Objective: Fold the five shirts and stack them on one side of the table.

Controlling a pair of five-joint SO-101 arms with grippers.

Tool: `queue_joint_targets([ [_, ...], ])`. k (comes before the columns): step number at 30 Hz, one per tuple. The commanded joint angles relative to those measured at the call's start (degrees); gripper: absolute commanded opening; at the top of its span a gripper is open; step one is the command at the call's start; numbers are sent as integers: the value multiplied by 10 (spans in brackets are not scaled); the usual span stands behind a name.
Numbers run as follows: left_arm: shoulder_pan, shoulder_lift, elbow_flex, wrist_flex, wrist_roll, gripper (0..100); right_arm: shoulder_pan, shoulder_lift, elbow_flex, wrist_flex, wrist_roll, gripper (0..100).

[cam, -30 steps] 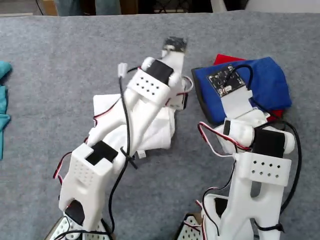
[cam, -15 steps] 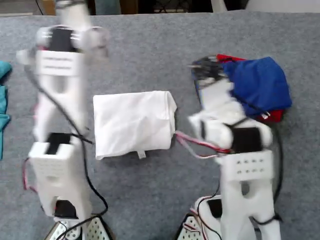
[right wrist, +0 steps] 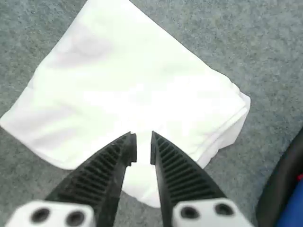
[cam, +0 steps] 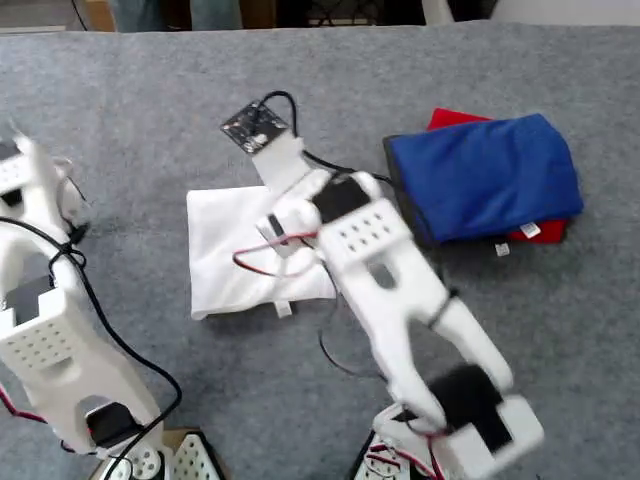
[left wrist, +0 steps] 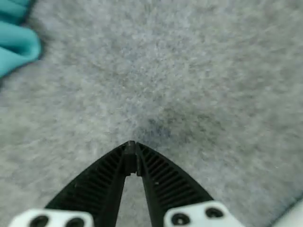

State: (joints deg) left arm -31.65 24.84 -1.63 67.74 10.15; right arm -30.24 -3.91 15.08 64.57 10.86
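The right pincer (right wrist: 142, 142) stood narrow: its black ribbed jaws were parted by a slim gap, with nothing between them. It hung over the white shirt (right wrist: 128, 94), which lay folded flat on the grey table (right wrist: 265, 42). A strip of the blue shirt (right wrist: 291, 213) showed near one corner of the white one, not touching it.

From the high view, the right arm (cam: 400, 300) ran up from the near edge and slanted across the right part of the white shirt (cam: 230, 260). The shirt lay near the middle of the table (cam: 150, 100), with a small tag poking out of its near edge. To its right, close by but apart, sat the stack. The blue shirt (cam: 485, 175) lay folded on top of the red shirt (cam: 455, 120). Red peeped out at the far edge and at the near right corner. A dark band ran along the stack's left side; whether it was another garment could not be told.

The left pincer (left wrist: 131, 151) was closed, its tips met and gripping nothing, above bare table (left wrist: 199, 85). A fold of the teal shirt (left wrist: 16, 42) lay off to one side, well apart from the tips. The left arm (cam: 40, 330) stood along the table's left edge.
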Motion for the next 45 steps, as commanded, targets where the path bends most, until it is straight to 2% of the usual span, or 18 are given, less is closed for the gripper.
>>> queue_joint_targets([
  [1, 6, -44, 70, -99, 7, 29, -9, 93, -70, -21, -4, 67],
  [8, 20, -51, 65, -98, 8, 29, -5, 200, -146, 19, -4, 67],
  [13, 19, -50, 65, -98, 7, 29, -5, 204, -152, 102, -1, 64],
  [17, 19, -50, 65, -98, 7, 29, 6, 204, -152, 175, 0, 15],
  [22, 20, -50, 65, -98, 7, 29, 56, 203, -152, 254, 1, 18],
  [27, 21, -50, 67, -98, 7, 29, 118, 170, -146, 320, 49, 18],
  [31, 22, -50, 68, -96, 7, 29, 164, 135, -126, 337, 78, 18],
  [35, 19, -56, 63, -72, -40, 29, 205, 126, -68, 338, 119, 18],
  [39, 39, -80, 17, -15, -43, 29, 176, 73, -77, 335, 84, 18],
  [41, 65, -107, -7, 11, -48, 29, 129, 36, -94, 334, 69, 18],
  [45, 148, -163, -34, 45, -120, 29, 19, -9, -118, 333, -21, 19],
])
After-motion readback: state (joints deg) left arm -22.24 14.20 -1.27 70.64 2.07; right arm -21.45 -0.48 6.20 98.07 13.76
